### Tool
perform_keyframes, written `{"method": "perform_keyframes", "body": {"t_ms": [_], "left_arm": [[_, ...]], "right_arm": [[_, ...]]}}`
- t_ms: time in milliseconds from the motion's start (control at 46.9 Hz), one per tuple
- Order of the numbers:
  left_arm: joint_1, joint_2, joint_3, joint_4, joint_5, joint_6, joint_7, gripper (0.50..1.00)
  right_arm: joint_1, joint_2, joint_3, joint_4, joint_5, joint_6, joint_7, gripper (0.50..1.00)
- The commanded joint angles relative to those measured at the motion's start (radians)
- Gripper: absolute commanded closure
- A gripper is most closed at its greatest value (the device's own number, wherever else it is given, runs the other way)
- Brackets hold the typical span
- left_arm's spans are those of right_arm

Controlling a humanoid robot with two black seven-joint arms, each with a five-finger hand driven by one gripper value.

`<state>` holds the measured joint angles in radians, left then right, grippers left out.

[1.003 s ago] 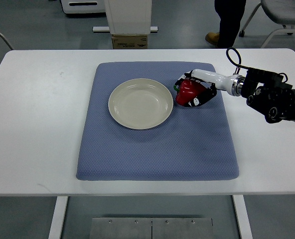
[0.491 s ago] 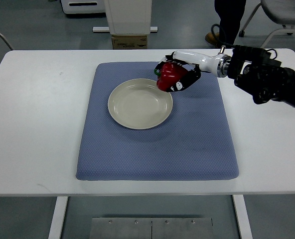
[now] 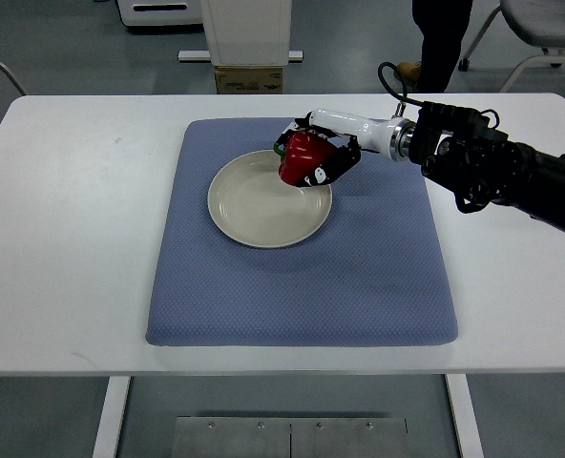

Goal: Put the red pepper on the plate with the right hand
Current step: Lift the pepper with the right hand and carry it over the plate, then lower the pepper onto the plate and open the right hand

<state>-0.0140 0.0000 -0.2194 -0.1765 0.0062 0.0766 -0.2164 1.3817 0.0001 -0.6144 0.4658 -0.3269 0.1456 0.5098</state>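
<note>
Top view shows the task well under way but not finished: the right robot hand (image 3: pixel 313 160), whose arm reaches in from the table's right edge, is closed around the red pepper (image 3: pixel 300 157) and holds it over the far right part of the plate (image 3: pixel 254 205), close to that rim and not over the middle. Whether the pepper touches the plate cannot be told from this steep angle; it looks carried, with the fingers wrapped under and beside it. So the pick-up and most of the carry appear done; what is left, as I judge it, is bringing the pepper a little further toward the plate's centre, lowering it, opening the fingers and drawing the hand clear. The pepper is glossy and bright red, rounded and lobed, with a bit of green stem showing at its left side, toward the table's left edge; the hand's dark and white fingers cover its right and near sides. The plate is pale cream, round and shallow, and holds nothing besides what hangs above it. It lies on a blue mat (image 3: pixel 378 277) that covers the middle of the white table (image 3: pixel 73 239). No left arm shows.
</note>
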Motion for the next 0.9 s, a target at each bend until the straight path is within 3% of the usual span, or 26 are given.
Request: {"method": "perform_keyframes", "body": {"t_ms": [0,341,598,875], "left_arm": [[0.000,0.000,0.000,0.000,0.000,0.000,0.000,0.500],[0.000,0.000,0.000,0.000,0.000,0.000,0.000,0.500],[-0.001,0.000,0.000,0.000,0.000,0.000,0.000,0.500],[-0.001,0.000,0.000,0.000,0.000,0.000,0.000,0.500]], "right_arm": [[-0.013,0.000,0.036,0.002,-0.001,0.002,-0.013,1.000],[-0.015,0.000,0.068,0.069,0.000,0.012,-0.010,1.000],[-0.010,0.000,0.127,0.226,-0.001,-0.049,-0.022,1.000],[-0.013,0.000,0.143,0.244,-0.001,-0.081,-0.036,1.000]]}}
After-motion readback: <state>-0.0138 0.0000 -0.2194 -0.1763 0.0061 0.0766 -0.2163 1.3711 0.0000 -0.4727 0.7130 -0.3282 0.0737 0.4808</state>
